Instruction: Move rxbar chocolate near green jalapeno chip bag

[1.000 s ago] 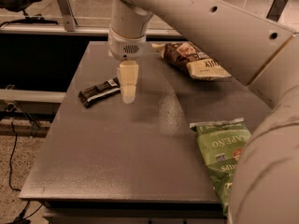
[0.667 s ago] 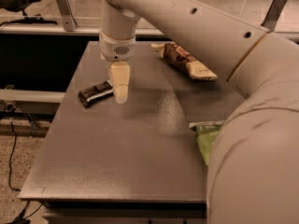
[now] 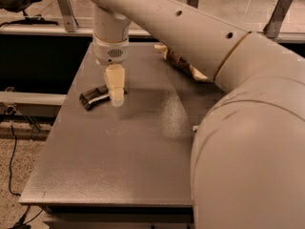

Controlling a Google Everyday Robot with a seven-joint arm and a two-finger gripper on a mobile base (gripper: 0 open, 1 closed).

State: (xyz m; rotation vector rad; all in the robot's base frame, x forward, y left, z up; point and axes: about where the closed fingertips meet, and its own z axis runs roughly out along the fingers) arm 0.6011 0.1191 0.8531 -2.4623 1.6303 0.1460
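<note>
The rxbar chocolate (image 3: 96, 96), a small dark bar with a white stripe, lies on the grey table (image 3: 119, 161) near its left edge. My gripper (image 3: 116, 92) hangs from the arm just above the bar's right end, its cream fingers (image 3: 116, 82) pointing down and overlapping that end. The green jalapeno chip bag is hidden behind my arm at the right.
A brown-and-cream snack bag (image 3: 183, 63) lies at the back of the table, partly covered by the arm. My large cream arm (image 3: 248, 142) blocks the right half of the view. A metal rail (image 3: 43, 30) runs behind the table.
The gripper has moved left and slightly down toward the bar's right end. The arm now covers the green bag, which showed at the right earlier.
</note>
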